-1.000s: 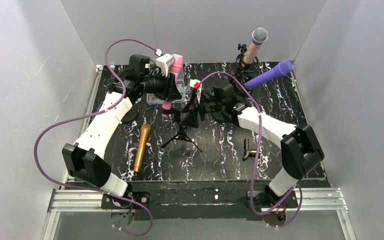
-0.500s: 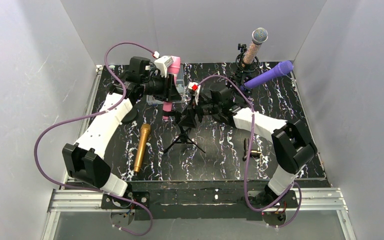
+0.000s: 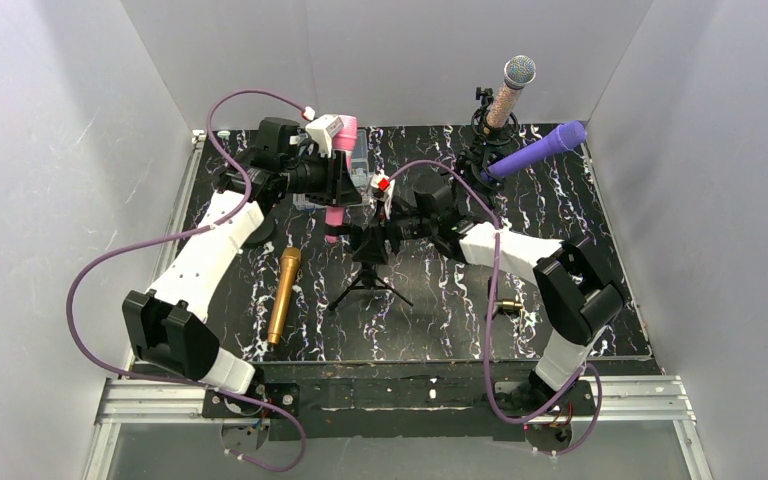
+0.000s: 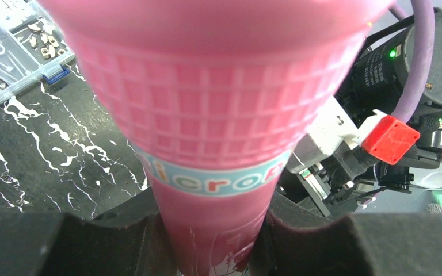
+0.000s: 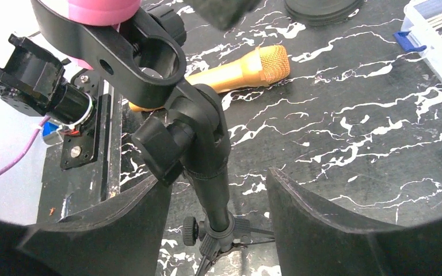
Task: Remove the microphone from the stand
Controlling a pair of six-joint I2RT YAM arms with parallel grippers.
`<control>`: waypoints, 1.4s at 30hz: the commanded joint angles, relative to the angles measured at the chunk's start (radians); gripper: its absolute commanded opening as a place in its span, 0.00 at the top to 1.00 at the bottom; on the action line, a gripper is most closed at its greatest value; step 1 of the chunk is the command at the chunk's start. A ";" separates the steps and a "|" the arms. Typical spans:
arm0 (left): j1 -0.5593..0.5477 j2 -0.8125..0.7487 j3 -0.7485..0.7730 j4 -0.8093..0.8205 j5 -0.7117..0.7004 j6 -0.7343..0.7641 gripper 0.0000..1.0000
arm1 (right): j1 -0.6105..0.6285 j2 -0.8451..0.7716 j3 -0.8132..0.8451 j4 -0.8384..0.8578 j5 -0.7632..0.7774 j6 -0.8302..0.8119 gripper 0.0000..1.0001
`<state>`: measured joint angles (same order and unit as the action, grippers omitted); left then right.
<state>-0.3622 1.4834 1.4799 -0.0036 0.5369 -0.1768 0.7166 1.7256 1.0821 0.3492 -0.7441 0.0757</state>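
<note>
Black white-veined desk point(image 3: 440, 320) fills the middle, grey walls round it.

L arm point(image 3: 205, 255) reaches to the far left-centre of the desk. Its jaws are clamped on the pink mic point(image 3: 335, 190); in the left wrist view a dark pad presses each side of the handle point(image 4: 218, 115), just below the blue band with lettering. Mic is up off the desk, roughly upright, head toward the back wall.

R arm point(image 3: 520, 250) reaches in from the right toward the centre. Its jaws stand apart, one pad each side of the stand's post, w/ a gap on both sides in the right wrist view, so nothing gripped.

Stand point(image 3: 368, 270): small black tripod, feet on the desk mid-way, clip point(image 5: 144, 52) tilted at the top. Pink mic's handle runs through the clip; its low end point(image 5: 92, 8) sticks out past it.

Gold mic point(image 3: 284, 295) lies flat on the desk, left of the stand, apart from it.

Purple mic point(image 3: 535, 150) is at far right, tilted up.

Silver-headed mic point(image 3: 508, 95) stands in a holder at the back.

Clear parts box point(image 4: 6, 52) is behind the pink mic.

Small black-and-gold piece point(image 3: 505, 303) lies near the R arm.
</note>
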 commanded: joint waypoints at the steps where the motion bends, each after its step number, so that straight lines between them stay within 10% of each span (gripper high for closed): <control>1: -0.003 -0.061 -0.008 0.028 0.024 -0.036 1.00 | 0.013 0.009 -0.014 0.075 -0.022 0.008 0.32; 6: -0.003 -0.066 -0.028 0.035 0.020 -0.049 1.00 | 0.017 0.022 -0.014 0.079 -0.031 0.007 0.43; 16: -0.003 -0.081 -0.023 -0.028 -0.008 -0.012 1.00 | 0.018 0.029 -0.012 0.044 0.004 -0.019 0.99; 42: -0.073 0.022 0.086 -0.248 -0.348 0.210 1.00 | 0.111 -0.064 -0.068 -0.084 0.255 -0.278 0.99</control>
<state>-0.4324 1.4841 1.5269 -0.1574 0.2958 -0.0540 0.8143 1.6917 1.0485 0.2924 -0.5575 -0.0898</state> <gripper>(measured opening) 0.353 0.282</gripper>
